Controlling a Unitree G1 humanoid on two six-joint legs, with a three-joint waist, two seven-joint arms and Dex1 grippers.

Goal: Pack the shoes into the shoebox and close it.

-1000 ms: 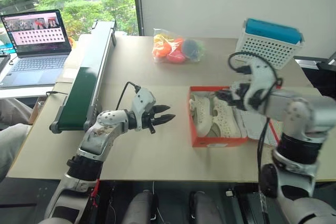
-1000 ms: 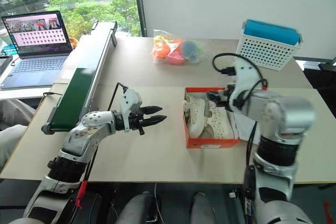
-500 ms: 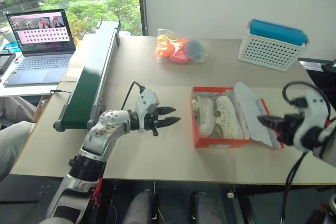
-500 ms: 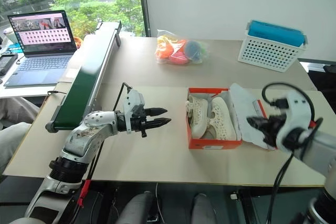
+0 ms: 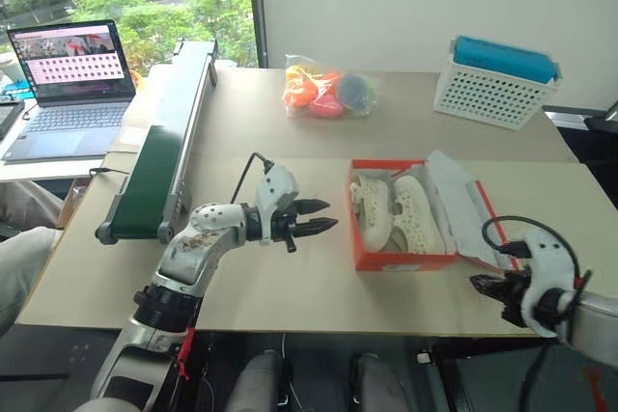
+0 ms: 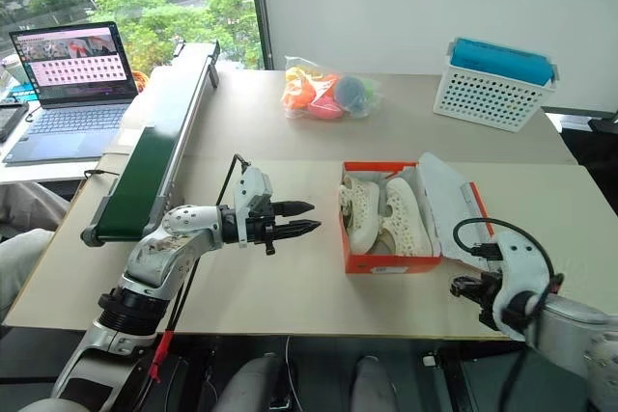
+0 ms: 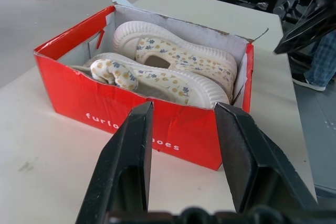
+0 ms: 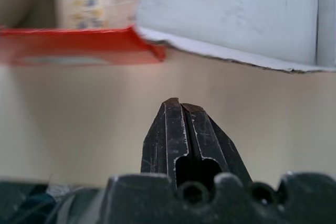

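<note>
Both shoes point(image 5: 396, 214) were seen packed in the shoebox point(image 5: 401, 260); its lid point(image 5: 456, 207) remained to be folded shut. The left pincer point(image 5: 326, 215) was held part-open and empty, the right pincer point(image 5: 480, 283) closed and empty.

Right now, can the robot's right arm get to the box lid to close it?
Probably yes. The shut right pincer sits just below the open lid, with bare table between them.

Shoebox point(image 7: 157, 114) front wall: white lettering "furlo…oes", middle hidden.
</note>
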